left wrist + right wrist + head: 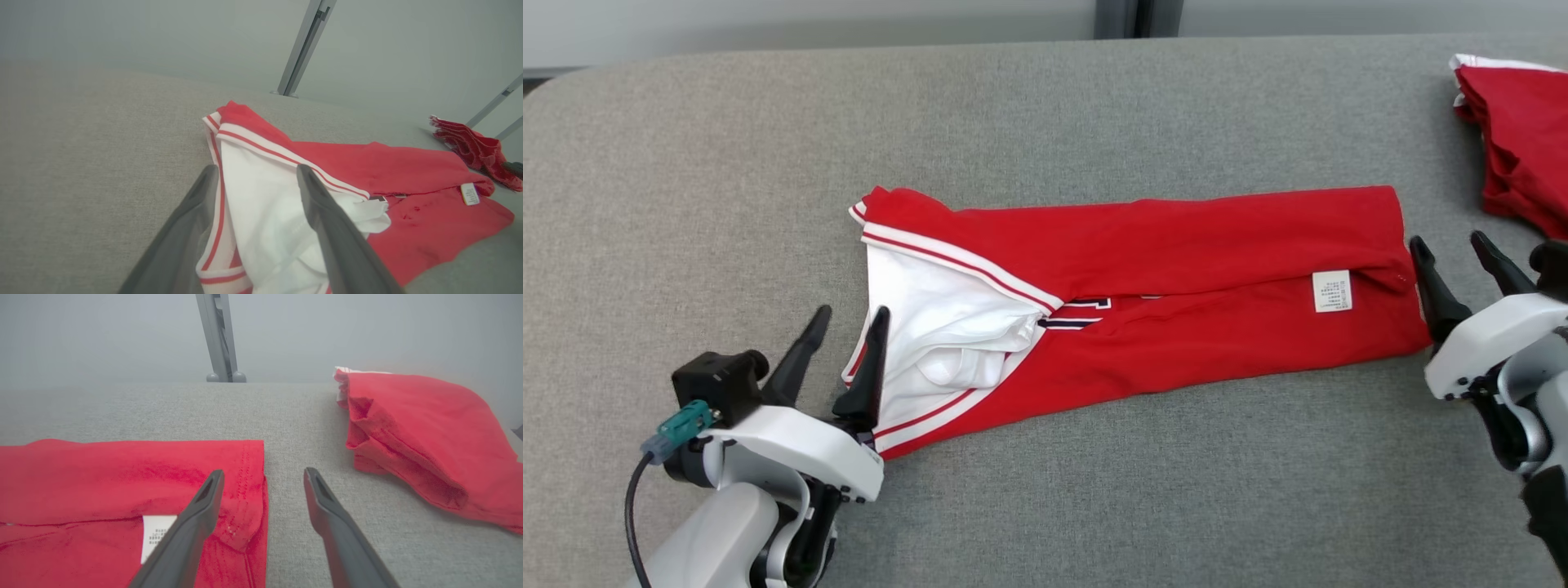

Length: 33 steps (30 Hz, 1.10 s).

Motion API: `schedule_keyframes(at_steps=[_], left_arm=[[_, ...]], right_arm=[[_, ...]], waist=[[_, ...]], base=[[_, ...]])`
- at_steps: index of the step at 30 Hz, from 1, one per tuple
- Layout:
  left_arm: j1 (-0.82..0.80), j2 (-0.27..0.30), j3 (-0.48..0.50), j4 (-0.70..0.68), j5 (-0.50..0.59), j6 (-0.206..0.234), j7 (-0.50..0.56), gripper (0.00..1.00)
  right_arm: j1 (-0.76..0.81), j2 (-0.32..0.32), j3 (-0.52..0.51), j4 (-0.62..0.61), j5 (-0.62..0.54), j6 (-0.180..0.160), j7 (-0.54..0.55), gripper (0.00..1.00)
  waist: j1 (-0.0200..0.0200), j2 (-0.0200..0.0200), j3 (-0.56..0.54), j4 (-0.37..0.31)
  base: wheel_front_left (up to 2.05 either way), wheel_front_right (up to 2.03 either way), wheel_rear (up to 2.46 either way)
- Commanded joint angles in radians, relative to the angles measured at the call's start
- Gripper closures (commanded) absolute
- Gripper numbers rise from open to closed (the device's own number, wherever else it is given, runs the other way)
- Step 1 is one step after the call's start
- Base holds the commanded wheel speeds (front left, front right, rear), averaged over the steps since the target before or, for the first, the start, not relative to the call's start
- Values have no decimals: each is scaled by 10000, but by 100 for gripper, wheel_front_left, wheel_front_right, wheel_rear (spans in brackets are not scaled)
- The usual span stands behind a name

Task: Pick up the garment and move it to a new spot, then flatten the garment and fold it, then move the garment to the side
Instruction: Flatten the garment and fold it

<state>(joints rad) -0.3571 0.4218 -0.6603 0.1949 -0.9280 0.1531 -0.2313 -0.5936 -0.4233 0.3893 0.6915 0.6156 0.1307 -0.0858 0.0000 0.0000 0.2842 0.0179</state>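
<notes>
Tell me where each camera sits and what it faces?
Head view: on the head, looking down at a red jersey on grey padding; left end effector and right end effector at the lower corners.
Left wrist view: on the left arm, along its fingers at the jersey's white striped end.
Right wrist view: on the right arm, along its fingers at the hem.
Both wrist views share the care label.
</notes>
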Motion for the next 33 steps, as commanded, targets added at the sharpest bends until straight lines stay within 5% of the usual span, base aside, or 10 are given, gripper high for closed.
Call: schedule_keyframes(at_steps=[1,8,17,25,33], left_arm=[[24,-26,214,12,175,183,-133,0],[341,-571,1613,-413,1182,527,-334,0],[1442,-1912,3789,-1093,3516,-114,-337,0],[2366,-2902,4897,-1293,5216,-776,-328,0],[3458,-3507,5462,-1180,6366,-1348,-329,0]], right_arm=[[43,210,-125,31,-304,1,-618,0],[372,1487,-418,-304,-1919,0,-1788,0],[1873,2875,-1353,-3563,-3738,0,-1803,0],[3380,3218,-1846,-5482,-4150,0,-1805,0],[4931,3246,-2070,-5857,-3868,0,-1806,0]], waist=[[0,0,-182,-61],[0,0,-779,-257],[0,0,-1363,-473],[0,0,-1826,-462],[0,0,-2527,-404]], base=[[0,0,0],[0,0,0],[0,0,0],[0,0,0],[0,0,0]])
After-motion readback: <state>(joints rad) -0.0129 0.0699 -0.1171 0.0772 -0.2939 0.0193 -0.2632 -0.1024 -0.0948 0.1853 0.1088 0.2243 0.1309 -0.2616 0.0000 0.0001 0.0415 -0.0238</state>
